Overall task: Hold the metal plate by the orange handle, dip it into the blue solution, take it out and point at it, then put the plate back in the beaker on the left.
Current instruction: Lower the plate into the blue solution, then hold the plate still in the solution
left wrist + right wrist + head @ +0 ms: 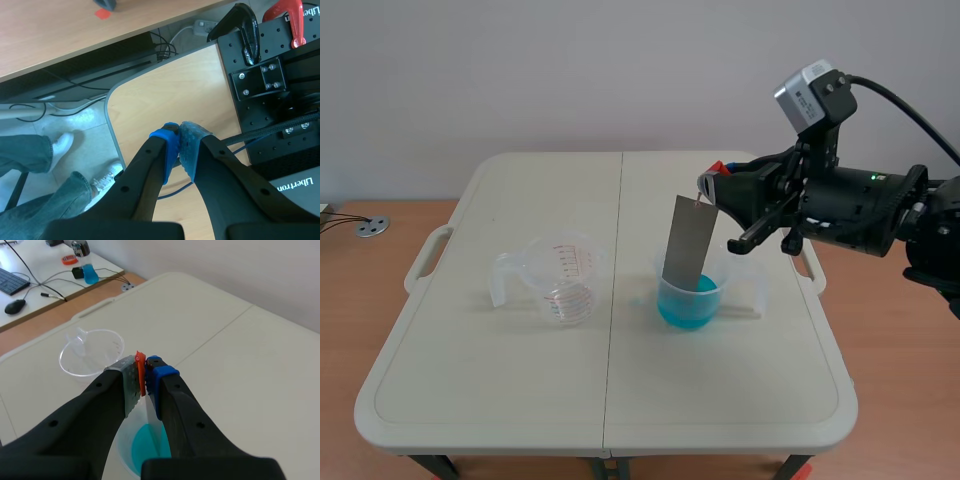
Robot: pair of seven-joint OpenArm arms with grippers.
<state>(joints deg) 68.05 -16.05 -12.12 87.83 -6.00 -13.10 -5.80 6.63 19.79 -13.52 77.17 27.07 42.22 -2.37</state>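
**Plate down in the blue beaker, right gripper pinching its handle**

You have the right gripper (145, 374) pinched on the orange handle (141, 371), a pad pressed to either face of it; its arm comes in from 3 o'clock, raised above the table (500, 400). The plate (685, 242) hangs from the handle, nearly upright, its top leaning a touch toward 1 o'clock; its lower end sits inside the right beaker (728, 272), down at the solution (680, 312); how far it goes under the surface you cannot tell. That beaker stands at 3 o'clock from the table's centre; the left beaker (555, 285), clear with red markings, stands at 9 o'clock, well apart from it, its own grip turned toward 9 o'clock. Your left gripper (178, 142) is off the table; its fingers are pressed together on nothing, pads touching, above a pale wooden desk (165, 95); beside the desk, on the floor, a person's legs (30, 155) in jeans and white shoes show.
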